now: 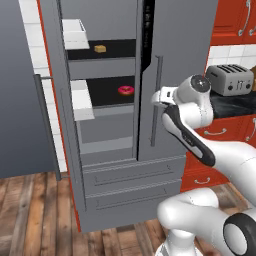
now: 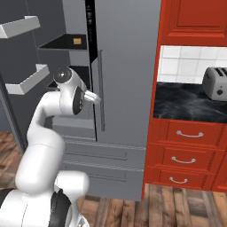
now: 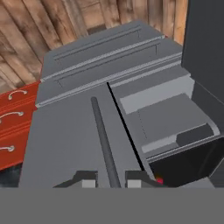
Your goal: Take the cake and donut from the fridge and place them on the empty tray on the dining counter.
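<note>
the fridge (image 1: pixel 165 75) stood with its left door swung open and its right door closed. the cake (image 1: pixel 100 48) sat on the upper black shelf, the donut (image 1: pixel 126 90) on the shelf below it, both well inside. the gripper (image 3: pixel 111 177) was at the right door's handle (image 3: pixel 103 135), its fingers (image 3: pixel 89 178) slightly apart with the bar between them; whether they pressed on it couldn't be told. a toaster (image 1: pixel 230 79) sat on the black counter (image 2: pixel 186 104) to the right.
</note>
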